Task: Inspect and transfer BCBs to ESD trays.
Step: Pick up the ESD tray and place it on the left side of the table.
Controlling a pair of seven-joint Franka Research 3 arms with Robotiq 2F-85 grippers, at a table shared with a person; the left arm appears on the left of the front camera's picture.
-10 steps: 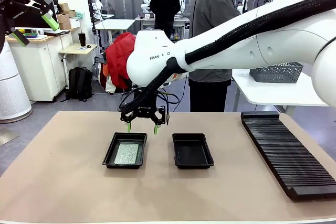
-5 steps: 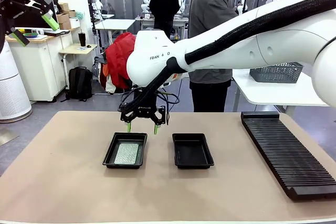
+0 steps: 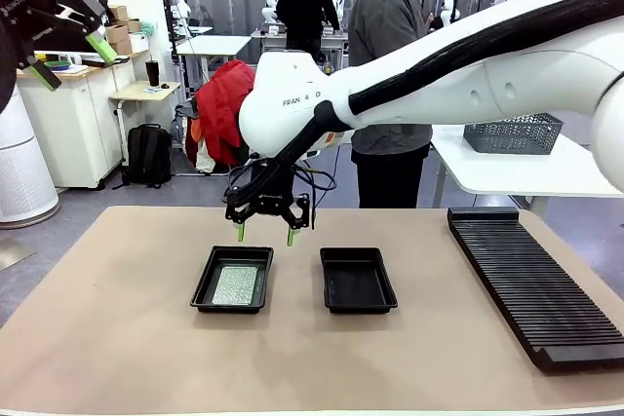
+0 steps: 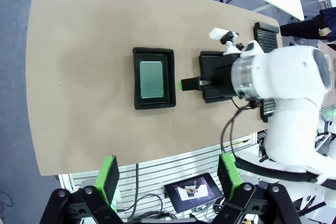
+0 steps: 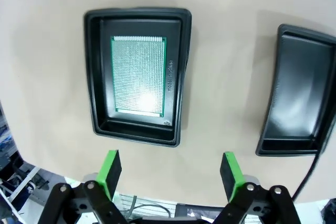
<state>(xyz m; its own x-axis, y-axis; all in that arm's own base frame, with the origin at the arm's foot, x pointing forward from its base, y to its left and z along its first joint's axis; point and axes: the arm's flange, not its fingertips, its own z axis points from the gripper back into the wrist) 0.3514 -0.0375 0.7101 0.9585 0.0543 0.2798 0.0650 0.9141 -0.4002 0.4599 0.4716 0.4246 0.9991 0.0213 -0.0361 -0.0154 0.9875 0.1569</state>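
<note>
ESD trays lie side by side near the middle of the tan worktop (image 3: 117,338), both with their long sides running near to far. A long black slotted rack (image 3: 536,280) lies well apart at the right edge. No slot in it holds a board.

The left tray (image 3: 205,291) holds one BCB (image 3: 236,284), which lies flat on the tray floor with its pale speckled face up. Its long axis follows the tray's. The right tray (image 3: 357,284) is bare inside.

The right arm reaches across from the right. Its right hand (image 3: 265,233) hangs over the near rim of the left tray with its fingers pointing down, spread apart and holding nothing. The two green pads are spaced left to right, across the board's short width. From this hand the board lies below and a little toward the far side. The bare tray lies just to its right.

The left hand (image 3: 68,57) is raised high at the far left, well apart from both trays. It too is spread and holds nothing, so the right hand is much the nearer.

Whether the next move regrips this board or fills the bare tray, I judge it to be a short shift for the right hand, far or right.
</note>
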